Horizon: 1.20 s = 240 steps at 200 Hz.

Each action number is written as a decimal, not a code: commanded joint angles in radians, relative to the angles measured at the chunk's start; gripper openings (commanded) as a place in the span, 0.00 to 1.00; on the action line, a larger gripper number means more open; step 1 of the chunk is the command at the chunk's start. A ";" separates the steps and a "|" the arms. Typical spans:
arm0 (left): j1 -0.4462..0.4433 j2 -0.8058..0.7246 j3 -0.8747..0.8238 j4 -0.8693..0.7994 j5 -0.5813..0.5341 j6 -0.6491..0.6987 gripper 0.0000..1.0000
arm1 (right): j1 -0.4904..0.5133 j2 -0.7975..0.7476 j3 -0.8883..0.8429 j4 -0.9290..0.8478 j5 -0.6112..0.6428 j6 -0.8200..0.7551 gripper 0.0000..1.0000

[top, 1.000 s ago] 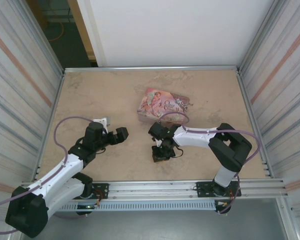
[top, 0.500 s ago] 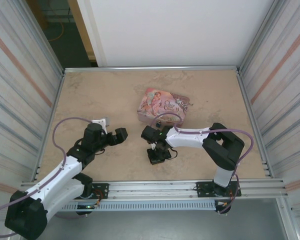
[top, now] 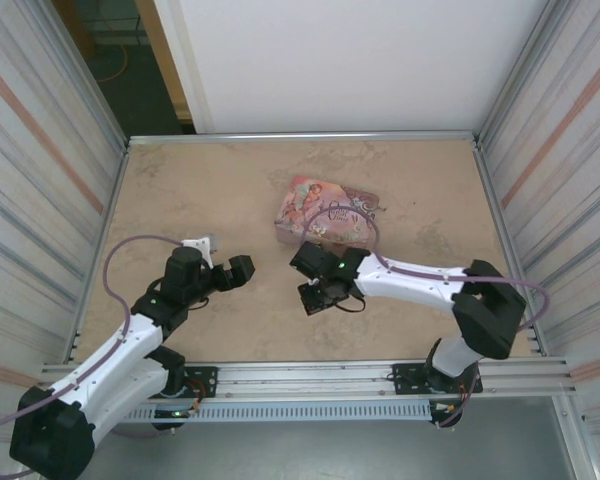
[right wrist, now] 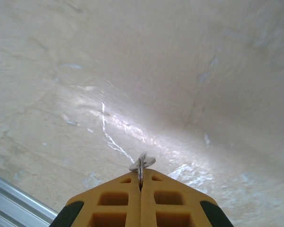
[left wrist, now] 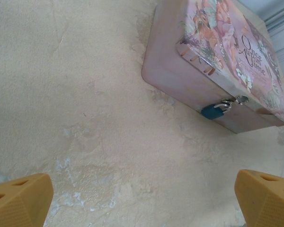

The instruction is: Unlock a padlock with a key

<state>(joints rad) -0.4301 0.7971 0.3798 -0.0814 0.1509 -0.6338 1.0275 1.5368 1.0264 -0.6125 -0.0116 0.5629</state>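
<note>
Aluminium comes first from my side: the rail (top: 310, 372) at the near edge of the counter (top: 200, 190), where both arms are bolted.

A little further in, the left fingers (top: 240, 270) are low over the beige, stone-like surface, left of the middle. In the left wrist view their yellow pads (left wrist: 19, 201) stand far apart, one in each lower corner, and nothing is between them. So they are wide open, and they face toward the tin.

The right fingers (top: 318, 298) are near the middle of the counter, to the right of the left ones and apart from them. In the right wrist view their yellow fingertips (right wrist: 120, 182) are pressed together. A thin silvery key (right wrist: 142, 163) is pinched in the seam between them. Only its small round loop stands out of the tips; the rest is hidden inside the grip. These fingers point down at bare counter.

Beyond the right fingers lies the pink tin (top: 325, 208), flat on the counter and turned a little to the edges. A loop of purple cable (top: 352, 228) from the right arm passes over its near side.

The padlock (left wrist: 212, 111), blue and very small, hangs on the side wall of the tin that faces the left fingers. Its silvery shackle (left wrist: 228, 102) goes up to the clasp under the lid. I cannot tell if the shackle is closed or loose.

Behind all stands the white wall (top: 360, 60).
</note>
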 commanded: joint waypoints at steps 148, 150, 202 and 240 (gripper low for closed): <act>0.014 0.237 0.179 0.550 0.346 -0.752 0.97 | -0.139 -0.495 -0.310 0.889 0.069 -0.406 0.00; 0.012 0.241 0.181 0.554 0.344 -0.759 0.97 | -0.139 -0.495 -0.312 0.899 0.067 -0.407 0.00; -0.041 0.401 0.233 0.752 0.348 -0.944 0.97 | -0.139 -0.472 -0.345 1.063 0.047 -0.425 0.00; -0.108 0.536 0.279 0.917 0.346 -1.076 0.91 | -0.140 -0.431 -0.345 1.109 0.036 -0.417 0.00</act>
<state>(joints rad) -0.5014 1.2789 0.6079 0.6647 0.4801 -1.5814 0.8944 1.0866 0.6933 0.4149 0.0437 0.1669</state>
